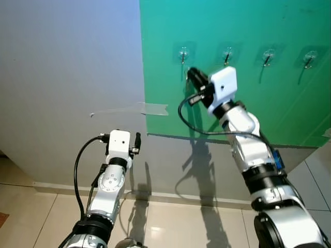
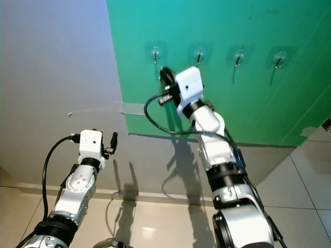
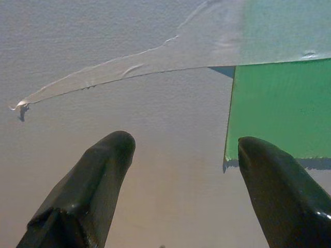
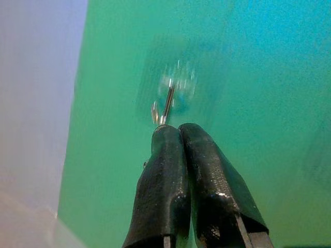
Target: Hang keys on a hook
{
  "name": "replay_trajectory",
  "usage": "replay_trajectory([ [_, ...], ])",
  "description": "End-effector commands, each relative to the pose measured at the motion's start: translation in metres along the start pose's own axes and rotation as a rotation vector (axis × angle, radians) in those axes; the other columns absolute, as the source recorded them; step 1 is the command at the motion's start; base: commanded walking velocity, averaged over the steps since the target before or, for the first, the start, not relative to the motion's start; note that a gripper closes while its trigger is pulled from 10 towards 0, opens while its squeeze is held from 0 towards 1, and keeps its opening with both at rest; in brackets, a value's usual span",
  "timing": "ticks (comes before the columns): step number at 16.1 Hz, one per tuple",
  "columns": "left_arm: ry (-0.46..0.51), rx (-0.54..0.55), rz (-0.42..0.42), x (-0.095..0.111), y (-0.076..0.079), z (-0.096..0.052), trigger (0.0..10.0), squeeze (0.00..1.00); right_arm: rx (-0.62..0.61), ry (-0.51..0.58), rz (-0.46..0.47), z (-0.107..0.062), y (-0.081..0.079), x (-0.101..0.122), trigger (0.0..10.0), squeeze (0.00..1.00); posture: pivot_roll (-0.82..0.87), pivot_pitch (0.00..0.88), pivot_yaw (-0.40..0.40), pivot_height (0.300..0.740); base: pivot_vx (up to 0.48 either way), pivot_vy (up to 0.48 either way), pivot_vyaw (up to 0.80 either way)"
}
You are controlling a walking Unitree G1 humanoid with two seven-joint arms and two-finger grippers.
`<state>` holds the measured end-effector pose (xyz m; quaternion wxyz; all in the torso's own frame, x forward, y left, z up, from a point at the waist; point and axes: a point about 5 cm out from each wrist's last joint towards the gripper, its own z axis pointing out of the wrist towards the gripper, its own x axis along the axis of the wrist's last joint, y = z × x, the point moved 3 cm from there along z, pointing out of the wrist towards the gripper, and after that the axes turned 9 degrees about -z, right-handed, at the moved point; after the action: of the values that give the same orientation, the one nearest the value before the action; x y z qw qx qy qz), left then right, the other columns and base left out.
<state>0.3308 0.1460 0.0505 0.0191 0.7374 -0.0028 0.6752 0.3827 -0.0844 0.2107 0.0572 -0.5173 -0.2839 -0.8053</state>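
Note:
A green sheet [image 1: 165,31] covers the wall, with a row of small clear-backed metal hooks on it. My right gripper [image 1: 189,73] is raised to the leftmost hook [image 1: 183,53], its tips just under the hook. In the right wrist view that hook [image 4: 168,98] hangs right above the gripper [image 4: 178,128], which is shut; I cannot tell whether anything is pinched between the pads. A small curved bit of silver metal [image 4: 154,112] shows at the tip. My left gripper [image 3: 181,144] is open, held low, facing the grey wall near the sheet's lower corner.
Three more hooks [image 1: 227,53] [image 1: 268,55] [image 1: 310,56] run to the right along the sheet. Clear tape [image 1: 150,108] holds the sheet's left edge to the grey wall. Pale floor tiles [image 1: 46,217] lie below the skirting.

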Motion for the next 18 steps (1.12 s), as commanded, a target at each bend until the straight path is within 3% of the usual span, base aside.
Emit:
replay_trajectory([
  [1, 0.01, 0.001, -0.008, 0.002, 0.001, 0.002, 10.0, 0.0, -0.019, 0.051, -0.026, 0.005, 0.007, 0.014, 0.0, 0.0, -0.04, 0.0, -0.016, 0.74, 0.0, 0.0, 0.0],
  [11, 0.017, 0.005, -0.012, 0.003, 0.002, 0.002, 10.0, 0.0, 0.004, 0.095, -0.046, 0.01, 0.008, 0.026, 0.0, 0.0, -0.03, 0.0, -0.032, 0.74, 0.0, 0.0, 0.0],
  [18, 0.014, 0.001, -0.011, 0.003, 0.003, 0.003, 10.0, 0.0, 0.008, 0.073, -0.025, 0.007, 0.006, 0.02, 0.0, 0.0, -0.04, 0.0, -0.028, 0.74, 0.0, 0.0, 0.0],
])
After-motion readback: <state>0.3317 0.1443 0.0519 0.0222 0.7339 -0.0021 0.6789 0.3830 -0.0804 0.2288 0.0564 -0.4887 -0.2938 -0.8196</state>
